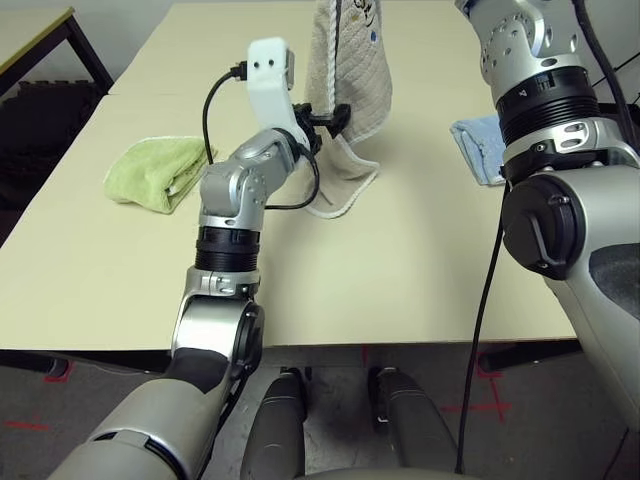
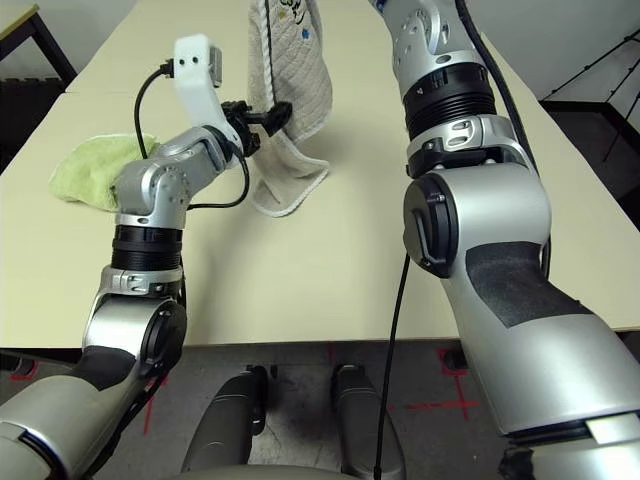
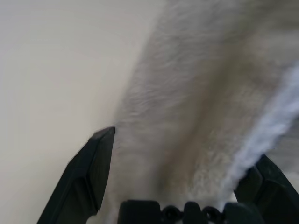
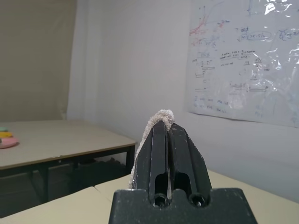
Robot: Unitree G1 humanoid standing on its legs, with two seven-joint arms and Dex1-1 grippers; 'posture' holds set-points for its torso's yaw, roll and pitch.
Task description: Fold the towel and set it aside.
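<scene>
Towel [image 1: 360,85] was held upright above the middle of the tabletop [image 1: 330,290], its upper part gripped between the closed fingers of the right gripper [image 4: 168,125] and its length left hanging, the white-stitched lower edge close to the surface. The right arm [image 1: 570,200] was raised high and stretched forward over the right side of the tabletop, with its fingers pointed well above the surface, toward the wall.

The left arm [image 1: 228,240] was extended forward and lower, bent at the wrist so that the left gripper [image 3: 189,142] was turned inward to the hanging cloth. Its fingers were spread wide, with the cloth between them. The green folded towel [image 1: 155,172] was set near the left edge of the tabletop, beyond the left forearm, and the blue folded towel [image 1: 482,148] was placed toward the right edge.
</scene>
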